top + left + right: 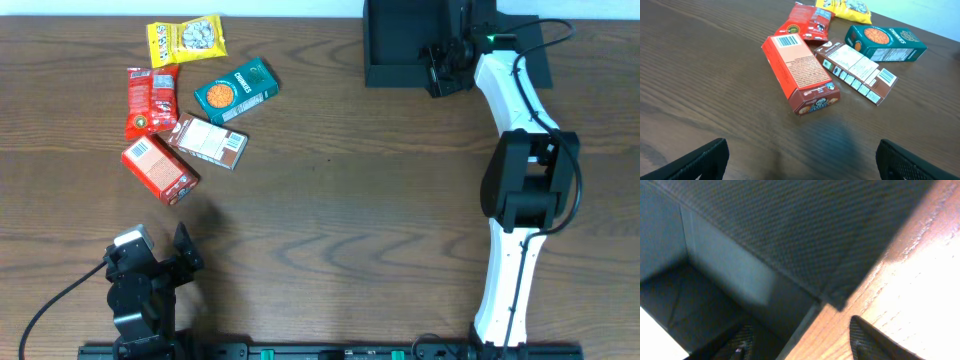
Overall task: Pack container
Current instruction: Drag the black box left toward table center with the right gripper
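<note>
**Count**
- Snack packs: five, clustered in the upper left of the overhead view.
  - One yellow bag (185, 40), at the top of the cluster.
  - One red pouch (150, 98), just below the bag.
  - One teal carton (235, 90), to the right of the pouch.
  - One brown carton (208, 142), below the teal carton.
  - One red box (158, 168), lowest in the cluster, touching the brown carton.
- Container (400, 75): one.
- Arms: two.

**Container**
- It sits at the top edge of the overhead view, right of centre, with its opening facing up.
- Its flap lid (805, 225) is open and fills the upper part of the right wrist view.
- All five packs lie flat on the table (330, 200), well apart from the container.

**Grippers**
- The left gripper (802, 150) sits at the lower left of the overhead view, below the cluster.
  - Its fingers are spread wide apart and hold nothing.
  - The red box is the pack nearest to it, lying ahead of it with the other packs behind.
- The right gripper (445, 65) is at the container's lower right corner.
  - Its fingers (867, 340) are apart.
  - One finger is over the box interior and the other is over the table, with the box wall between them.
  - No contact with the wall is visible.

**Obstructions**
- The right arm (520, 180) lies across the right side of the container, covering that edge in the overhead view.
</note>
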{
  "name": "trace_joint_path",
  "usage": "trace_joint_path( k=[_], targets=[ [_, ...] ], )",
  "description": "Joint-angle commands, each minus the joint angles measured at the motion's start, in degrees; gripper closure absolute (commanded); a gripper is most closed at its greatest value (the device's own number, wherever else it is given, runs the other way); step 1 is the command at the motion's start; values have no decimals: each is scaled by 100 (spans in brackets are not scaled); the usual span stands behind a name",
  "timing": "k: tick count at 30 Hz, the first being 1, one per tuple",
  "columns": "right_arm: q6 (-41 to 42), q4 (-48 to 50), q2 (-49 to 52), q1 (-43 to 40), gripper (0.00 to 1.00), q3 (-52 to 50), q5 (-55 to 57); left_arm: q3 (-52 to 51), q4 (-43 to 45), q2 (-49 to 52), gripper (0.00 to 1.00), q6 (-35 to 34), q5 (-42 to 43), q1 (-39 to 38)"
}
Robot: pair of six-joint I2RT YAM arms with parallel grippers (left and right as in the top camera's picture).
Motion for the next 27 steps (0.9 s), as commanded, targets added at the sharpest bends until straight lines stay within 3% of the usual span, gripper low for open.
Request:
trace_joint_path(
  k=[1,11,19,24,27],
  targets=[
    [-160,-90,52,20,52,127,42,-94,-2,-33,5,-2,-103,-28],
    [-1204,-1106,52,72,82,127,-61,-94,-2,-33,5,-2,-103,-28],
    [-2441,-2033,52,173,85,127,-149,-94,-2,-33,5,-2,-103,-28],
    [-3018,-2496,52,337,98,201,-151,-94,-2,-33,5,-2,-103,-28],
    [-3394,-2804,52,468,99,369,-146,-94,-2,-33,5,-2,-103,-28]
  ],
)
